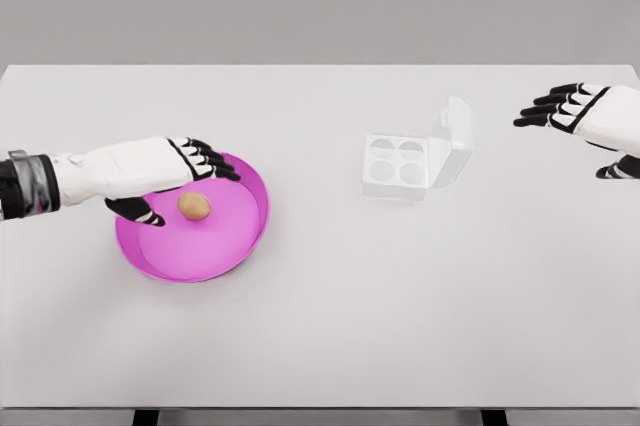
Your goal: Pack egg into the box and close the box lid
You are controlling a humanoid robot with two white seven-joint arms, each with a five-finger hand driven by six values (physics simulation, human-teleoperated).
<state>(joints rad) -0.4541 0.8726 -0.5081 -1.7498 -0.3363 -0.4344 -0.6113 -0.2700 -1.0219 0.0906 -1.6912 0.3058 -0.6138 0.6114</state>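
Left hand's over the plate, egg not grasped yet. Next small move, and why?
Probably lower the left hand and close thumb and fingers around the egg. The egg lies loose on the pink plate between the spread fingers and thumb, and the box stands open with empty cups. The right hand hovers apart, open.

The scene is lit evenly and brightly from above; no glare is seen on the white tabletop (pixel 320 326); only faint, soft shadows are cast, one under the left hand (pixel 175 181) onto the pink plate (pixel 235 246); edges are rendered slightly soft throughout; the translucent box (pixel 410 161), between the hands, is shown pale against the surface; no edge distortion is noticeable.
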